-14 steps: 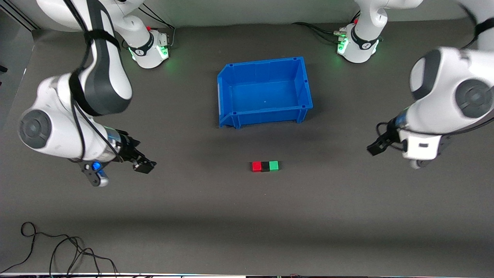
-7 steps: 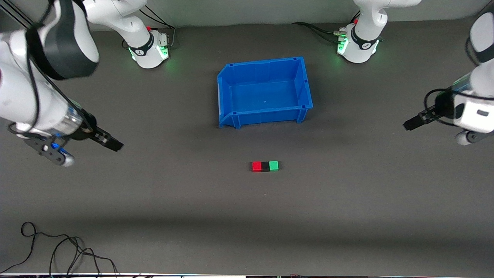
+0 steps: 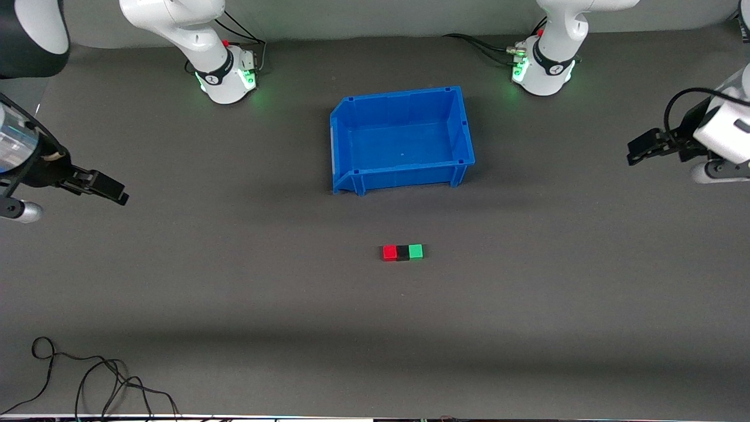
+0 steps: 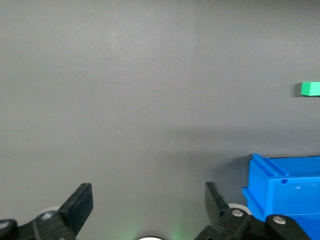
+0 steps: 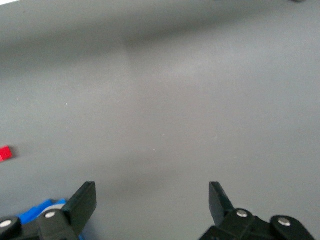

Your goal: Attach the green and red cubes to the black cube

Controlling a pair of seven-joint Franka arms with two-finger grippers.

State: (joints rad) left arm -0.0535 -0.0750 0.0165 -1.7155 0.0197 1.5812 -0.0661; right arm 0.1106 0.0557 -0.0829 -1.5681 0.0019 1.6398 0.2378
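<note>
The red cube (image 3: pixel 389 252), the black cube (image 3: pixel 402 253) and the green cube (image 3: pixel 415 251) sit touching in a row on the dark grey table, black in the middle, nearer to the front camera than the blue bin. The green cube shows in the left wrist view (image 4: pixel 310 88), the red cube in the right wrist view (image 5: pixel 5 153). My left gripper (image 3: pixel 638 151) is open and empty, raised at the left arm's end of the table. My right gripper (image 3: pixel 111 190) is open and empty, raised at the right arm's end.
An empty blue bin (image 3: pixel 402 172) stands mid-table, farther from the front camera than the cubes; its corner shows in the left wrist view (image 4: pixel 285 192). Both arm bases stand along the table's back edge. A black cable (image 3: pixel 88 381) lies at the near corner on the right arm's end.
Both grippers have drawn away from the cube row, each rising toward its own end of the table. The cubes have not moved.
</note>
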